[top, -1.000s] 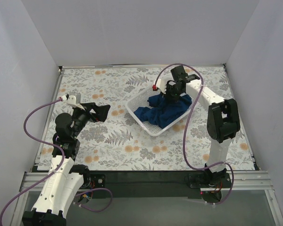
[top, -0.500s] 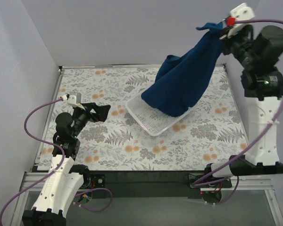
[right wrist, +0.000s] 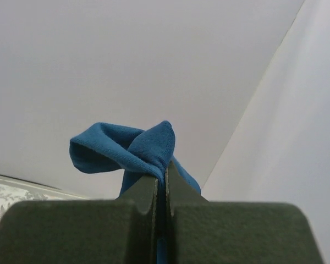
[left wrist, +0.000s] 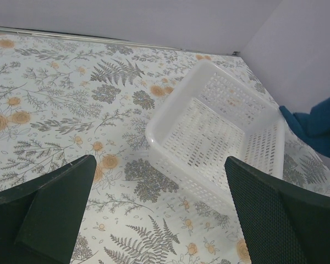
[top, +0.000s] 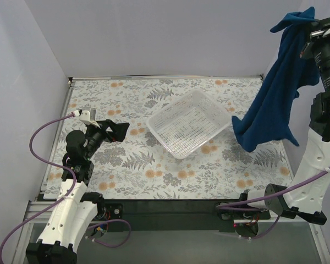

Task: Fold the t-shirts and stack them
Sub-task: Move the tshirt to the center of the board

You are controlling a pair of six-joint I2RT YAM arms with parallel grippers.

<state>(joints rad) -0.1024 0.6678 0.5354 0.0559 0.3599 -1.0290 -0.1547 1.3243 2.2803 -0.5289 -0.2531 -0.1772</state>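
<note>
Blue cotton hangs high at the right of the scene: the t-shirt [top: 275, 99] dangles from the right gripper [top: 314, 34], which is raised well above the floral worktop [top: 126, 165] near the right wall. From the top camera the cloth drapes down in a long fold, and its lowest edge lies over the worktop's right side, just beside the right corner of the white mesh basket [top: 164, 140]; whether the hem touches the surface is hard to judge from above, though it seems to hang clear. The right wrist camera shows what the overhead view cannot: the right gripper [right wrist: 165, 176] is clenched on a bunched loop of the t-shirt [right wrist: 137, 148], jaws pressed together with only a sliver of fabric between them. The left wrist camera looks across the worktop [left wrist: 55, 110] at the basket [left wrist: 209, 137], sitting skewed with its perforated floor showing, and catches a patch of the t-shirt [left wrist: 319, 124] at the right edge of its frame. The left gripper [left wrist: 159, 161] is released, its dark fingers [left wrist: 55, 203] spread wide, and from above the left gripper [top: 118, 132] hovers well to the basket's left.
</note>
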